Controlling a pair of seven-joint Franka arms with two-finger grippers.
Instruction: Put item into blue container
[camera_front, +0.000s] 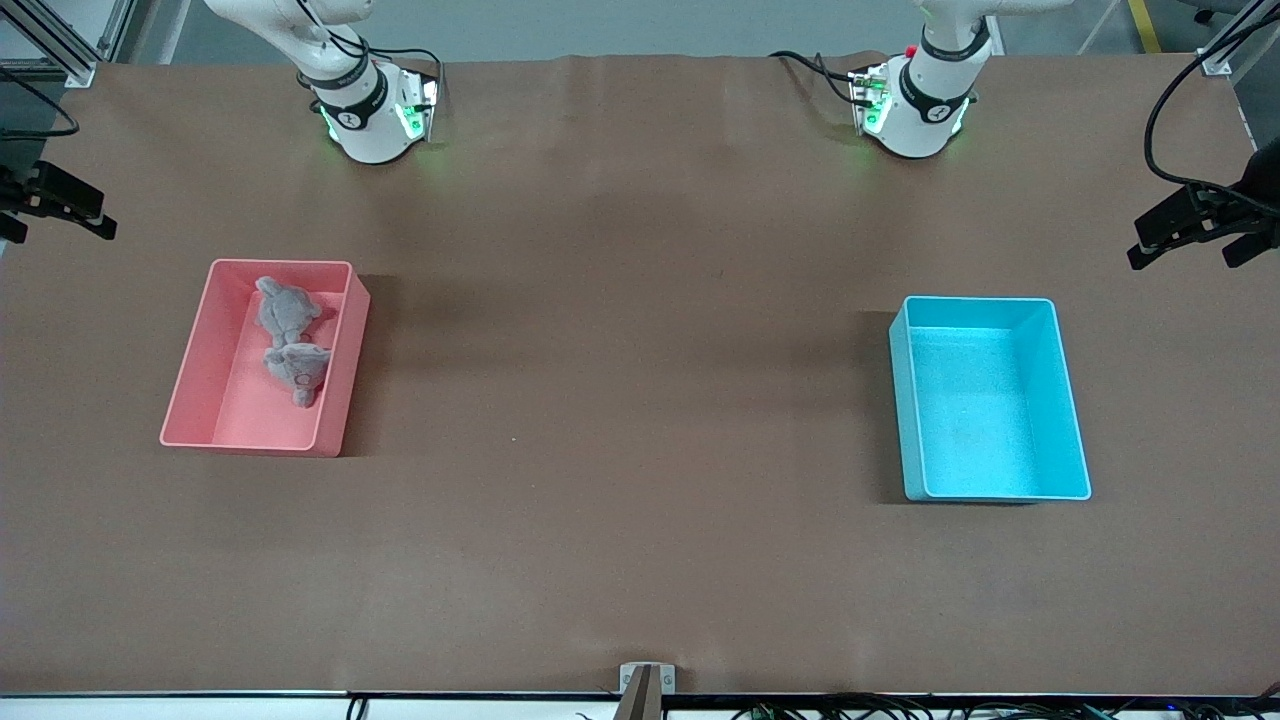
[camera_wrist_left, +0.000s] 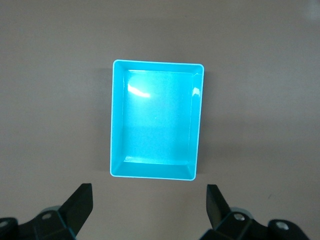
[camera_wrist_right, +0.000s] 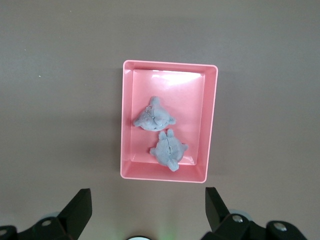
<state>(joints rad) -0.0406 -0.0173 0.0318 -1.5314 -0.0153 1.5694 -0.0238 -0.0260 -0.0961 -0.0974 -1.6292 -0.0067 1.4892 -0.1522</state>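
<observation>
Toys (camera_wrist_right: 161, 132) (two, touching) sit in pink bin (camera_wrist_right: 129, 125); blue container (camera_wrist_left: 116, 120) empty. Right gripper (camera_wrist_right: 145, 212) and left gripper (camera_wrist_left: 149, 210) both open, high up. I might snag both toys.

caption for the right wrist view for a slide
Right gripper, jaws open, above the pink bin holding two grey plush toys.

left pincer (camera_wrist_left: 148, 205) open, right pincer (camera_wrist_right: 148, 207) open
</observation>
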